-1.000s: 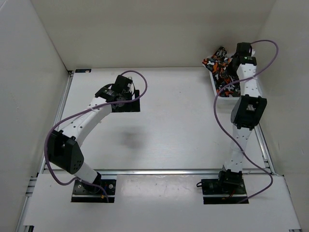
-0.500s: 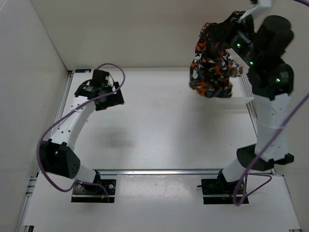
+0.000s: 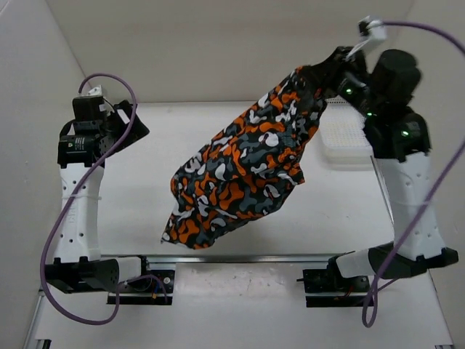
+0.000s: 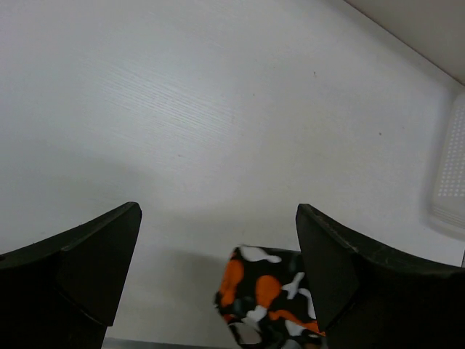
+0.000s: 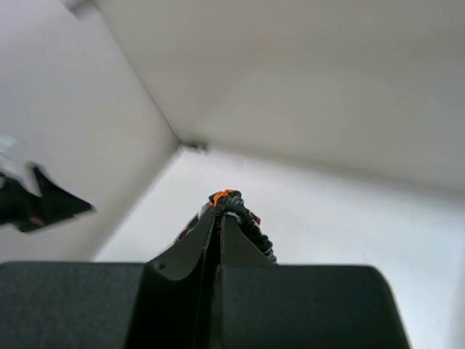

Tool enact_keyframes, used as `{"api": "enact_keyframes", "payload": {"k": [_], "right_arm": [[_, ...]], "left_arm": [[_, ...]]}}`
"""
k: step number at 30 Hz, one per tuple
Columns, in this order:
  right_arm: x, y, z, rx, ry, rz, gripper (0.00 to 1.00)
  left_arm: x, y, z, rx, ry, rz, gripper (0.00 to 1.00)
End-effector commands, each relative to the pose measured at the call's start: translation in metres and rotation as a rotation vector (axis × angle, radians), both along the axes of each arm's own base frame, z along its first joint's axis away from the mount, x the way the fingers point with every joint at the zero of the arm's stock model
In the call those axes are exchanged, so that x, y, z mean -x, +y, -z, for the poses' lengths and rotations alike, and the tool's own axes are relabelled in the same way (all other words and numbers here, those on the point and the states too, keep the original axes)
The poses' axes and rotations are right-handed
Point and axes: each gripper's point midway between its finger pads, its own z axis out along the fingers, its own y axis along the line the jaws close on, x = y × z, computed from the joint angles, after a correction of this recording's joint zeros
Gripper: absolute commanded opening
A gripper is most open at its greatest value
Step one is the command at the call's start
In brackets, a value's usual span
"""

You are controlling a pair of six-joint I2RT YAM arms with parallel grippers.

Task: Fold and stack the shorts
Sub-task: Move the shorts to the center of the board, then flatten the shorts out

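Where the desk (image 3: 182, 153) meets its near rail, the lower corner of the shorts (image 3: 243, 171) hangs; whether it touches the surface cannot be told. From there the orange, grey, black and white fabric stretches diagonally up towards the far right, spread out in the air. At the left side, the left end effector (image 3: 129, 123) is raised with its fingers spread wide. Its wrist camera looks down between them at bare desk and a small fold of the shorts. At the far right, the right end effector (image 3: 323, 73) is held high, pinched tight on the top edge of the shorts, a tuft of print poking past its tips. Below it, a white mesh basket (image 3: 349, 138) sits at the desk's far right corner.
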Motion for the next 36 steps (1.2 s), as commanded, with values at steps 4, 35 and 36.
{"api": "enact_keyframes", "payload": {"k": [4,35,36], "right_arm": [[-0.116,-0.028,0.227,0.175,0.570,0.181,0.29],[-0.021,-0.029,0.465,0.093,1.184,0.229,0.67],[-0.028,-0.027,0.464,0.091,1.179,0.229,0.67]], "left_arm": [[0.002,-0.025,0.045,0.051,0.123,0.114,1.00],[0.215,-0.165,0.264,0.214,0.736,0.377,1.00],[0.217,-0.160,0.272,0.193,0.758,0.361,1.00]]}}
